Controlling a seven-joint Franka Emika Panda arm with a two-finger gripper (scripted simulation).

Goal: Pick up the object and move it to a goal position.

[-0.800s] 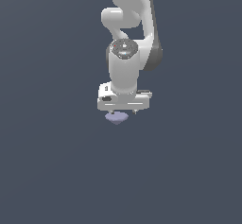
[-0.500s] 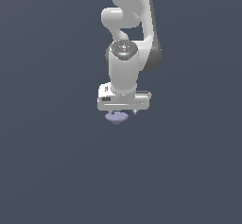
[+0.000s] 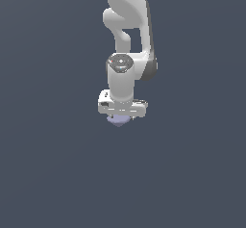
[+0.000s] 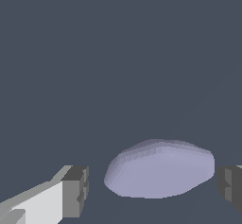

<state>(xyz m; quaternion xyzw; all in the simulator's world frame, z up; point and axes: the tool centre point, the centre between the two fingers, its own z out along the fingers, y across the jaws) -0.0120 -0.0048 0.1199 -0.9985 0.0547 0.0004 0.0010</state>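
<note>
Arm moved down since earlier | fingers (image 4: 75, 192) spread, straddling lavender object (image 4: 160, 168), gaps both sides | no containers

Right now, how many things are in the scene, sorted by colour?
Pale lavender: 1, the object, lying between the open fingers.
White: 1, the arm with its gripper, directly above the object.
Total: 2.

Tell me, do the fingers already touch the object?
No, in the wrist view the object lies between the fingers with a gap on each side.
</note>
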